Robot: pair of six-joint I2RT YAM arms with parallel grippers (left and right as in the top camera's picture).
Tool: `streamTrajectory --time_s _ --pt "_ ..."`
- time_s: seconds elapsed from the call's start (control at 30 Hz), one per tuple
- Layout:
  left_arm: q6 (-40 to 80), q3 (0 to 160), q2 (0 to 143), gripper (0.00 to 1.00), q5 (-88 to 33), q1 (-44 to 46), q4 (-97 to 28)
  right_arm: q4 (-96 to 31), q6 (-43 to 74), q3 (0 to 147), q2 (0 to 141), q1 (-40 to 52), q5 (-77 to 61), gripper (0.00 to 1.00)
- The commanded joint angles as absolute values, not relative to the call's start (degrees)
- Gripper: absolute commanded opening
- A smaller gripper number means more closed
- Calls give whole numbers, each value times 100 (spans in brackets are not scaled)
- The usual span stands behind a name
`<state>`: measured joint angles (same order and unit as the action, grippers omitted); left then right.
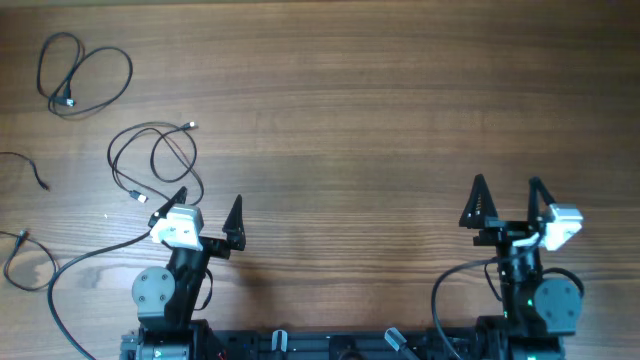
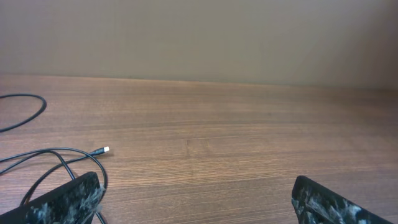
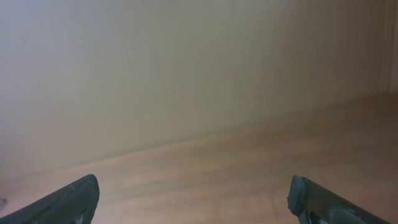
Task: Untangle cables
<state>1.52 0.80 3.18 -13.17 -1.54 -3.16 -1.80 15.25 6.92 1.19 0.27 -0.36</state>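
Observation:
Several thin black cables lie apart on the left of the wooden table. One looped cable (image 1: 85, 75) is at the far left corner. Another looped cable (image 1: 150, 160) with a white plug lies just beyond my left gripper (image 1: 207, 207); it also shows in the left wrist view (image 2: 59, 155), beside the left finger. A short cable end (image 1: 35, 175) and a small loop (image 1: 22, 260) lie at the left edge. My left gripper (image 2: 196, 199) is open and empty. My right gripper (image 1: 506, 200) is open and empty at the near right (image 3: 193, 199), far from the cables.
A thicker black arm cable (image 1: 70, 275) runs along the table by the left arm's base (image 1: 160, 295). The right arm's base (image 1: 540, 295) sits at the near edge. A plain wall rises behind the table's far edge in the wrist views.

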Motion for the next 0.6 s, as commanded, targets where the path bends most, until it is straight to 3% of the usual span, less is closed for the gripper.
streamTrajectory --time_s 0.0,0.2,0.57 --pt "40 36 316 100 -1282 -143 -318 -27 1345 261 19 -434 -622 100" --pt "40 36 316 100 -1282 -143 -318 126 633 25 19 -1149 -1553 100" --pt "40 36 316 100 -1282 -143 -318 47 491 27 16 -1232 -939 100"
